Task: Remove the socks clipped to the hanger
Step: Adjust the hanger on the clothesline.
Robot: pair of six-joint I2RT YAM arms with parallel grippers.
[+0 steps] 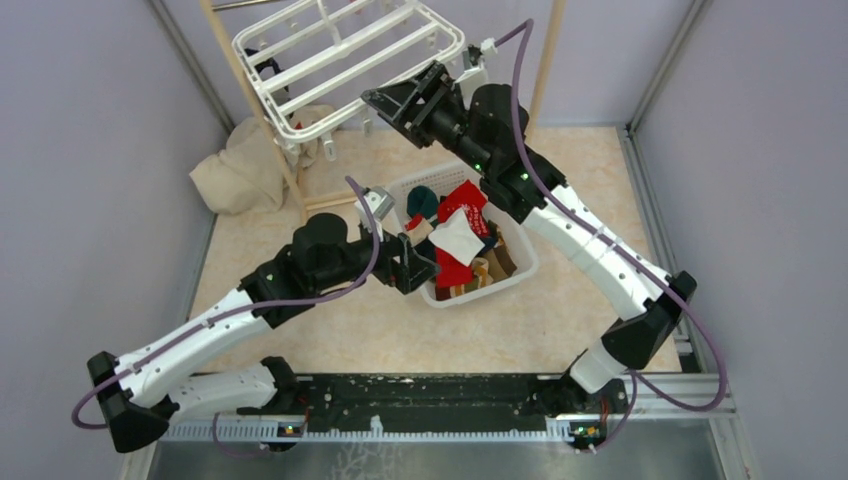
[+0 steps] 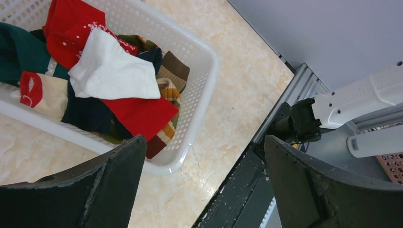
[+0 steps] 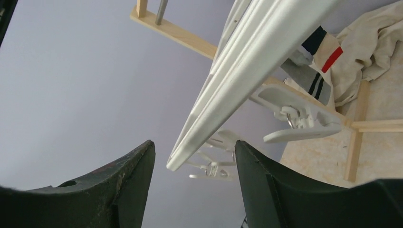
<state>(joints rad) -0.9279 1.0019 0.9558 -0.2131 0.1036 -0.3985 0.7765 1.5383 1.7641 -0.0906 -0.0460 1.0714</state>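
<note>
- Under the near right corner of the hanger [image 1: 318, 113]: found the right gripper [image 3: 194, 148] raised, jaws apart, with the end of the white frame passing between them. Showed a gap on either side, so gripped nothing.
- Beyond that frame end, further along the hanger: saw a striped sock [image 3: 322, 47] in navy, cream and red, with a grey sock [image 3: 304, 83] marked by dark stripes just beside it. Could not tell which clip held either one.
- Hung with their long axis downward from the hanger, off to one side of the jaws and not in line with them.
- Well below the hanger, beside the basket [image 2: 202, 54]: found the left gripper [image 2: 204, 142] spread wide and empty, next to the loose socks [image 2: 114, 71] lying inside.
- Judged the right arm much the nearer to the hanger, and so the one for the coming pull.
- Judged that move to turn on clearing the frame: needed a shift along the hanger toward the striped sock, with the jaws set across its hanging length.
- Risked dragging the whole hanger on its wooden poles [image 1: 545, 50] if closed on the plastic instead.
</note>
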